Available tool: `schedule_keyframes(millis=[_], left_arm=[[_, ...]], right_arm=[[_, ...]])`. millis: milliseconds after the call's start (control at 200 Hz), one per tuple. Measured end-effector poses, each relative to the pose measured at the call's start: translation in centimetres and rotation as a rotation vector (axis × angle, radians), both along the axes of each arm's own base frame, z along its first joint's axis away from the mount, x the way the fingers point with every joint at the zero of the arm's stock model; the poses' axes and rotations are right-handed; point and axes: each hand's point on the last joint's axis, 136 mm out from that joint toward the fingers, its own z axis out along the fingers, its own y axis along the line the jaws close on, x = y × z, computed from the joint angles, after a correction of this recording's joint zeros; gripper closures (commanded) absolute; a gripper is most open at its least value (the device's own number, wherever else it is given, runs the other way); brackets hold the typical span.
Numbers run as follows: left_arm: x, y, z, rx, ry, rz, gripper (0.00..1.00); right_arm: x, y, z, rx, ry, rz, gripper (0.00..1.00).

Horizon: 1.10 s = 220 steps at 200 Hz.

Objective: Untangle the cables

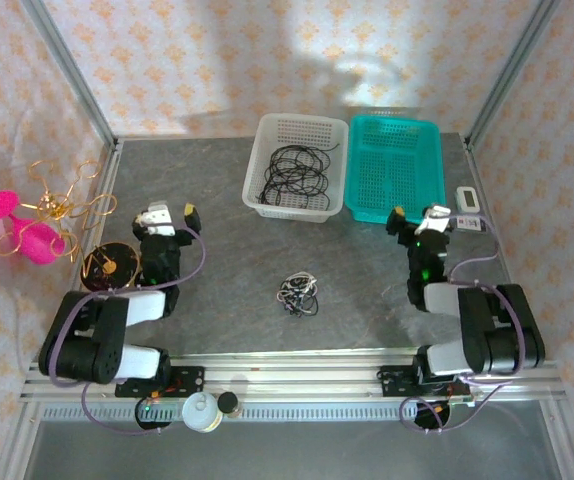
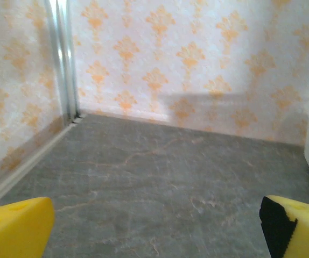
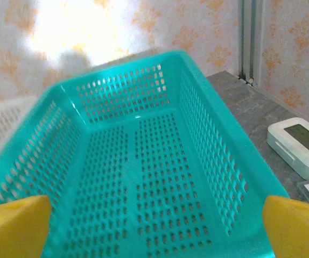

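My left fingers (image 2: 14,228) and right fingers (image 3: 14,223) gape wide, holding nothing. Between my arms one black-and-white cable tangle (image 1: 298,293) lies on the table (image 1: 217,200). Beyond stand two baskets: the white basket (image 1: 302,128) holds one coil of black cables (image 1: 297,172), with the teal basket (image 1: 395,165) just beside it.

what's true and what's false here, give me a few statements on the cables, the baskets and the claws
1. The white basket and the teal basket stand side by side. True.
2. The black-and-white tangle lies in the teal basket. False: it lies on the table, in front of the baskets.
3. Loose black cables lie in the white basket. True.
4. The left claw and the right claw are both open. True.
5. The right claw grips a cable. False: it holds nothing.
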Motion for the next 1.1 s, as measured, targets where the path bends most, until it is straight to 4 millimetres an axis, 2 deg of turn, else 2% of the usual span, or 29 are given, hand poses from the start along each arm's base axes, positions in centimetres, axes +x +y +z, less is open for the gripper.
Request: schedule_keyframes(millis=[110, 165, 225, 285, 350, 440, 491, 576, 741, 841, 946, 1101], left_arm=[[-0.6, 0.7, 0.3, -0.068, 0.03, 0.05, 0.01], [-0.9, 0.8, 0.6, -0.105, 0.048, 0.056, 0.04], [-1.3, 0.5, 1.0, -0.145, 0.052, 0.046, 0.12], [-1.8, -0.1, 1.3, -0.186, 0.05, 0.008, 0.14], [-2.1, -1.6, 1.6, -0.237, 0.048, -0.058, 0.12], [-2.6, -5.5, 1.6, -0.308, 0.061, -0.205, 0.05], [-3.1, -8.0, 1.2, -0.339, 0.082, -0.292, 0.01], [-4.5, -12.1, 0.3, -0.369, 0.137, -0.444, 0.01], [-6.7, -16.9, -1.1, -0.386, 0.236, -0.635, 0.08], [-7.7, -18.9, -1.7, -0.389, 0.282, -0.727, 0.1], [-8.4, -19.9, -1.8, -0.397, 0.3, -0.788, 0.11], [-8.9, -20.5, -1.9, -0.406, 0.315, -0.835, 0.1]], right_arm=[[0.0, 0.0, 2.0, 0.109, 0.017, -0.023, 0.05], [-0.4, 0.5, 2.1, 0.159, 0.044, -0.008, 0.13], [-1.1, 1.7, 1.6, 0.22, 0.087, 0.044, 0.14], [-2.1, 4.2, 0.9, 0.258, 0.149, 0.121, 0.15], [-3.5, 7.7, 0.0, 0.282, 0.221, 0.223, 0.22], [-6.2, 12.8, -1.3, 0.301, 0.33, 0.384, 0.32], [-7.6, 14.5, -1.9, 0.313, 0.381, 0.444, 0.36], [-10.0, 17.6, -2.7, 0.311, 0.458, 0.583, 0.36], [-15.2, 23.4, -5.2, 0.249, 0.618, 0.85, 0.42], [-17.6, 25.5, -6.8, 0.239, 0.709, 0.956, 0.43], [-19.5, 26.9, -7.7, 0.24, 0.753, 1.04, 0.45], [-20.3, 28.0, -8.1, 0.246, 0.758, 1.098, 0.52]])
